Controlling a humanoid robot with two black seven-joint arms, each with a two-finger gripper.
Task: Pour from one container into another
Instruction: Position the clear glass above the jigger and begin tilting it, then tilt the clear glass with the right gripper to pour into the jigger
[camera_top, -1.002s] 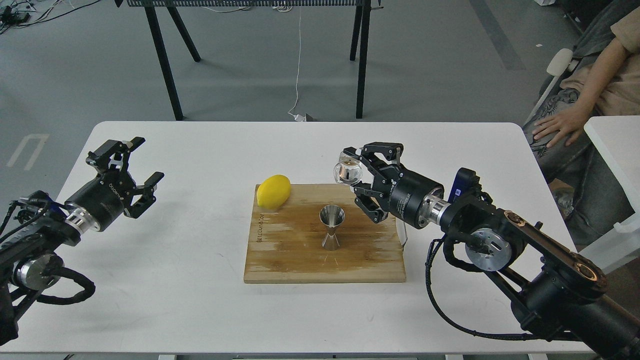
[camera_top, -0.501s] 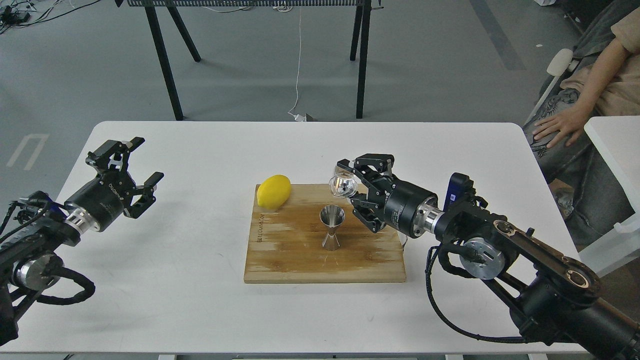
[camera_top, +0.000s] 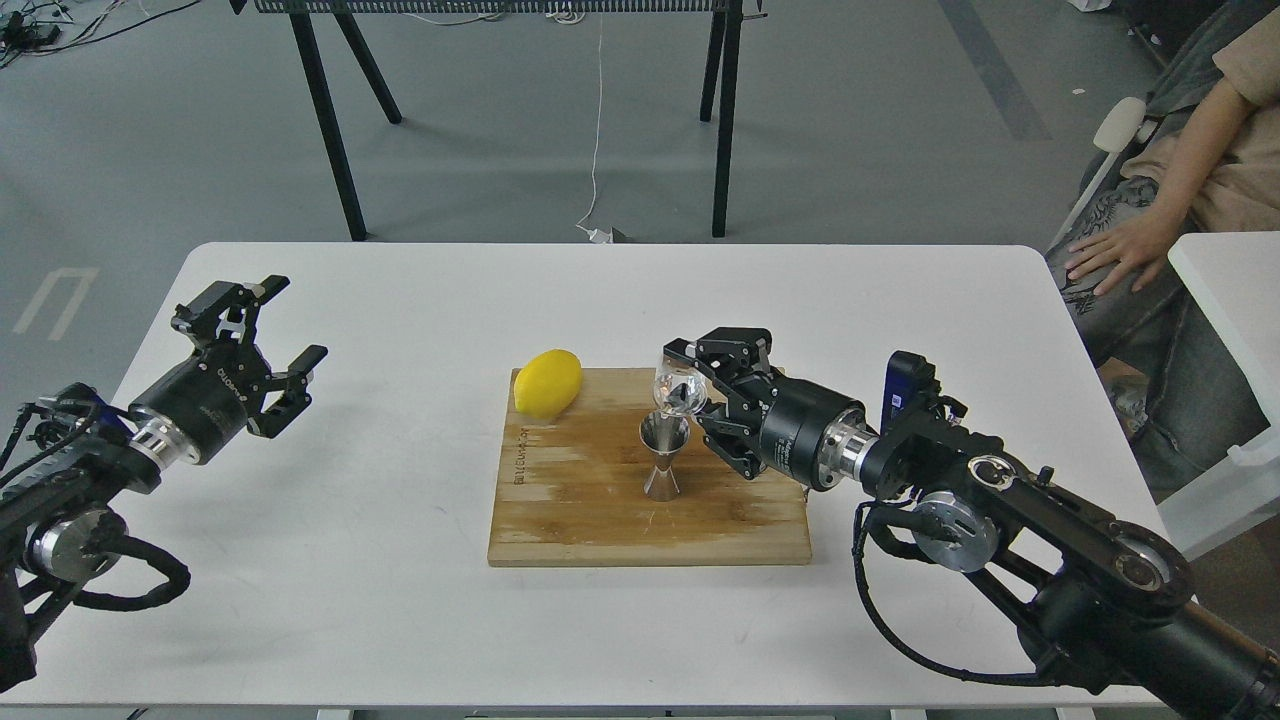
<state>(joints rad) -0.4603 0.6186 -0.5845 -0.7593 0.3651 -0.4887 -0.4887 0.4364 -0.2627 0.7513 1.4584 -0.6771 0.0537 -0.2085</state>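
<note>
Head view: a white desk (camera_top: 400, 620) carries a wooden cutting board (camera_top: 600, 520) at its middle. A steel jigger (camera_top: 663, 456) stands upright near the board's centre. The right gripper (camera_top: 690, 392) clamps a small clear glass tumbler (camera_top: 678, 390), tipped just above the jigger's rim. A yellow lemon (camera_top: 547, 383) lies on the board's far left corner. The left gripper (camera_top: 268, 335) hovers near the desk's left edge, fingers spread, holding nothing.
</note>
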